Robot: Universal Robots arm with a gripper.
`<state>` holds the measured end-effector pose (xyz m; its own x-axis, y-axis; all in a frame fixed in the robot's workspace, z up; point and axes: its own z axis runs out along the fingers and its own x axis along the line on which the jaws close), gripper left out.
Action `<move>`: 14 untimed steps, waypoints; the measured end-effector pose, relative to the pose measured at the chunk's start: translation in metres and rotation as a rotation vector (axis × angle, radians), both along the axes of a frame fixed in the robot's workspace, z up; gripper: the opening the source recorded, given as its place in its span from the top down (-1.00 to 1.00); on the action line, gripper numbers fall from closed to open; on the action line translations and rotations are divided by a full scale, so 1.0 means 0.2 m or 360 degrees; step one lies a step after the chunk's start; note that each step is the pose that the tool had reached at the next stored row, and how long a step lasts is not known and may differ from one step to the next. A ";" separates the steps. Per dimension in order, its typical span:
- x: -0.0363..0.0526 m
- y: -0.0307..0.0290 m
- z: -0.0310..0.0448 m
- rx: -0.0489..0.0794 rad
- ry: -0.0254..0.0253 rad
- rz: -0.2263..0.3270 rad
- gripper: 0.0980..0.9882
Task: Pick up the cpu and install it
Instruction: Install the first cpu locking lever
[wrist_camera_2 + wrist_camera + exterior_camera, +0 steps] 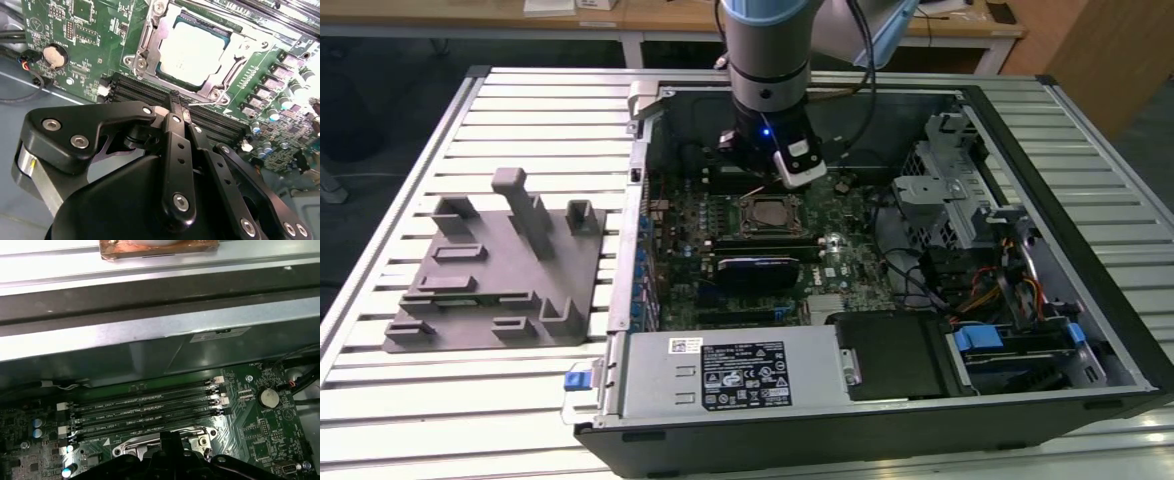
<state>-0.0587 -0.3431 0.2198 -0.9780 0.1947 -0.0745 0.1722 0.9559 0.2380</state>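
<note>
The gripper [176, 100], fingers pressed together on nothing, hangs inside the open computer case [1067, 330] at centre frame of the exterior view. The cpu [195, 52] sits in its socket just beyond the fingertips. A grey fixture [494, 270] rests on the slatted table [400, 400], lower left. A white printed label [744, 372] is unreadable.

Little print can be made out: the white label [746, 373] on the power supply carries dense lettering too small to read, as does much of the motherboard's [85, 45] white silkscreen.
</note>
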 end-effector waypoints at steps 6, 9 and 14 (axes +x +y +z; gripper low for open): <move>0.007 0.020 -0.017 -0.0013 -0.00001 -0.0038 0.98; 0.007 0.031 -0.024 -0.0018 0.00000 -0.0049 0.98; 0.007 0.044 -0.034 -0.0026 -0.00002 -0.0068 0.98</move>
<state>-0.0573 -0.3342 0.2130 -0.9688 0.2352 -0.0780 0.2130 0.9513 0.2227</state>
